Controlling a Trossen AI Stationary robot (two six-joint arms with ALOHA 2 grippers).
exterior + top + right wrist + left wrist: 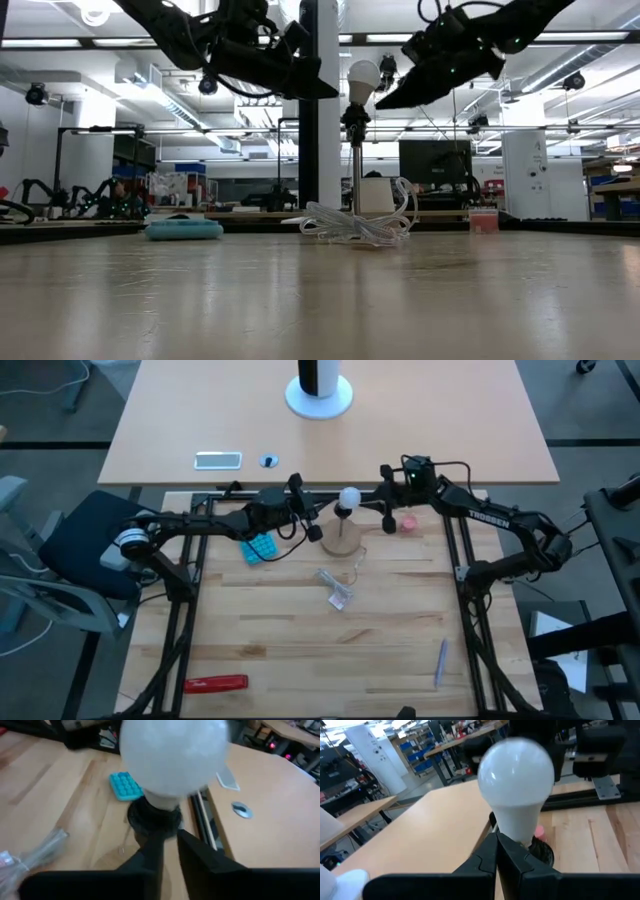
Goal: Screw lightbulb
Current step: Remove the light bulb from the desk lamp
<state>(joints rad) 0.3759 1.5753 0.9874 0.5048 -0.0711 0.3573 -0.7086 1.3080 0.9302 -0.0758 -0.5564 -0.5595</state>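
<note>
The white globe lightbulb [348, 497] sits upright with its base in the dark socket [355, 118] at the top of a thin pole on a round wooden disc [343, 540]. My left gripper [312, 525] is shut, and its tip [335, 93] hangs just left of the bulb's neck [517, 827]. My right gripper [386, 512] hangs just right of the socket, its tip [380, 103] close by. Its fingers [200, 855] show a narrow gap. Both tips point at the bulb and stand apart from it in the low view.
A bundled clear cord lies in front of the disc. A blue block [258, 547] lies to its left and a small pink-red round thing [408, 523] to its right. A red tool [215, 683] and a pen [440, 660] lie near the front edge.
</note>
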